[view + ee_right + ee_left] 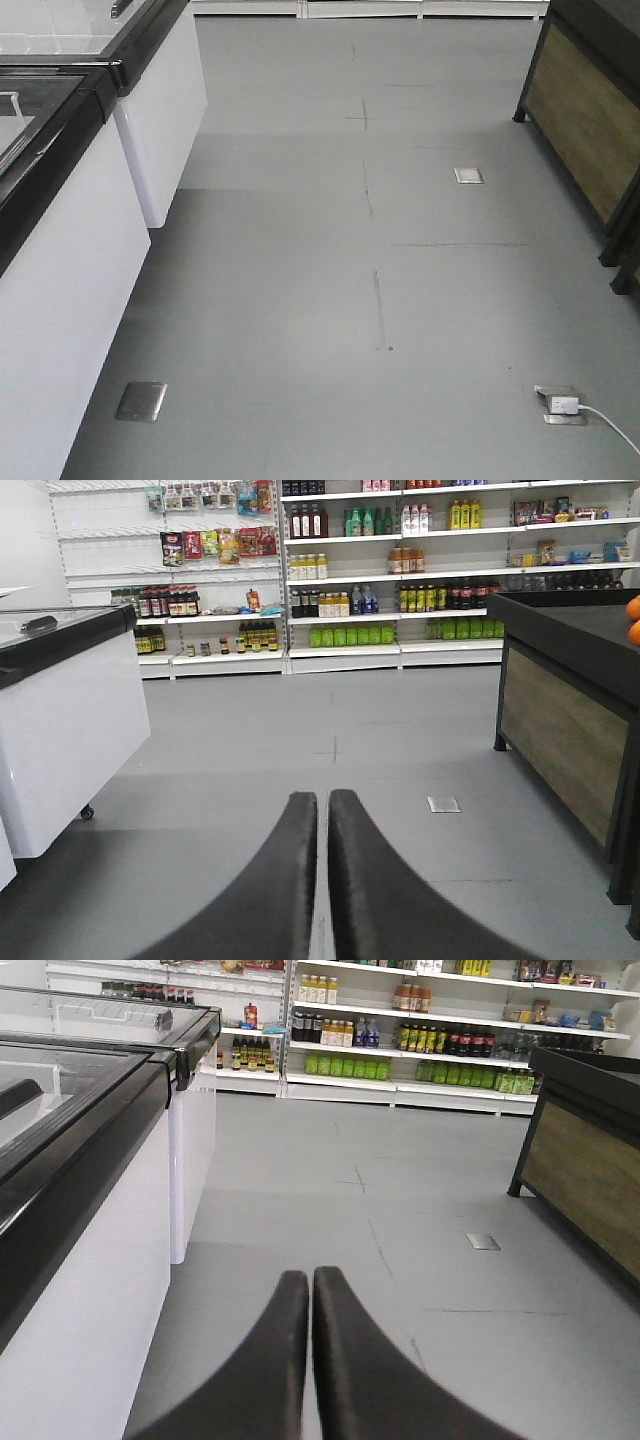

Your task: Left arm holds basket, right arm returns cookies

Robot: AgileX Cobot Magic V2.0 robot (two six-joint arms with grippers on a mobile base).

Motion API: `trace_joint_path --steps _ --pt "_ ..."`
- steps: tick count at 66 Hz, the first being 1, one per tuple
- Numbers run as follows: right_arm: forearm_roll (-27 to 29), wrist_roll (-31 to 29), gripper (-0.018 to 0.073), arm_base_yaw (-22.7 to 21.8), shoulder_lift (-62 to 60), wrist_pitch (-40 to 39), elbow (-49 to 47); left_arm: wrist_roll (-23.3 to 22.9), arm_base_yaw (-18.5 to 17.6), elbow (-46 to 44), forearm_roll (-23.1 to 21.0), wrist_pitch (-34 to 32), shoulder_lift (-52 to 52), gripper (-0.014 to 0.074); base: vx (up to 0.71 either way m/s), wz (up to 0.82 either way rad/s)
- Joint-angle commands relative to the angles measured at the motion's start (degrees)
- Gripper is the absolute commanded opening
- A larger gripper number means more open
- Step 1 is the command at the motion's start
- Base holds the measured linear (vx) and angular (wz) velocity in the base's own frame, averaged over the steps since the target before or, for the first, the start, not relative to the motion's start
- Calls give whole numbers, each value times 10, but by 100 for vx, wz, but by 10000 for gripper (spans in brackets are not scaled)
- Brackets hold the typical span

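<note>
Grey floor [300, 280] stretched ahead; white freezers [70, 300] at left, stocked shelves [400, 580] at far end. Left tool [310, 1280] and right tool [323, 802] both pinched shut on nothing, pointed forward low, likely a travel pose. Basket and cookies: neither was in view.

This is looking like a grocery shop: white shelves [400, 537] are carrying bottled drinks [350, 636], and glass-topped chest freezers [80, 1310] are lining the aisle.

My black wedge-shaped left gripper [310, 1275] and my black right gripper [323, 798] each hold their curved fingers pressed together, empty.
</note>
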Motion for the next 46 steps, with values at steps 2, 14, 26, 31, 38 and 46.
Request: trace_joint_path --steps 2,14,26,31,38,46 --pt "-3 -1 -3 -1 -7 -40 10 -5 0 -17 -3 -40 -7 -6 0 0" --pt "-3 -1 -3 -1 -7 -40 10 -5 0 -17 -3 -40 -7 -6 0 0" --pt "-3 -1 -3 -1 -7 -40 10 -5 0 -17 -3 -40 -7 -6 0 0" --pt "-3 -1 -3 -1 -7 -40 10 -5 0 -17 -3 -40 -7 -6 0 0" --pt "-3 -1 -3 -1 -7 -40 10 3 0 -17 3 -47 -7 -6 0 0" --pt "-3 -1 -3 -1 -7 -40 10 11 0 -17 13 -73 -7 -6 0 0"
